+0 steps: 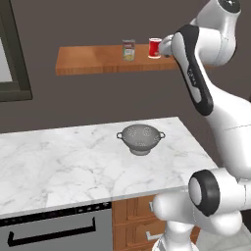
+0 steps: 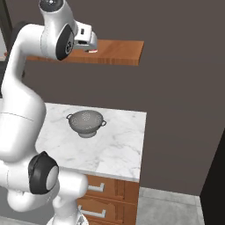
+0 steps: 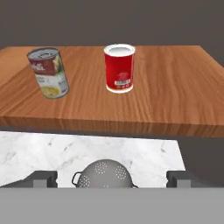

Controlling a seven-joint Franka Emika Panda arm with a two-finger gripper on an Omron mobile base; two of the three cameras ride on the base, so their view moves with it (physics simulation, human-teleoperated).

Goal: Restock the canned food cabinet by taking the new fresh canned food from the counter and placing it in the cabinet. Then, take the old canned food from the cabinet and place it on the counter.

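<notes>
Clear approach to old canned food [image 3: 119,68]; new fresh canned food [image 3: 48,72] well left.

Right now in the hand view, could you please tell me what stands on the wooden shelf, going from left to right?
Maroon-and-white-labelled can → red can, both standing apart on the shelf.

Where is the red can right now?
The red can stands upright on the wooden shelf, right of the maroon-and-white-labelled can in the hand view, above the colander.
</notes>
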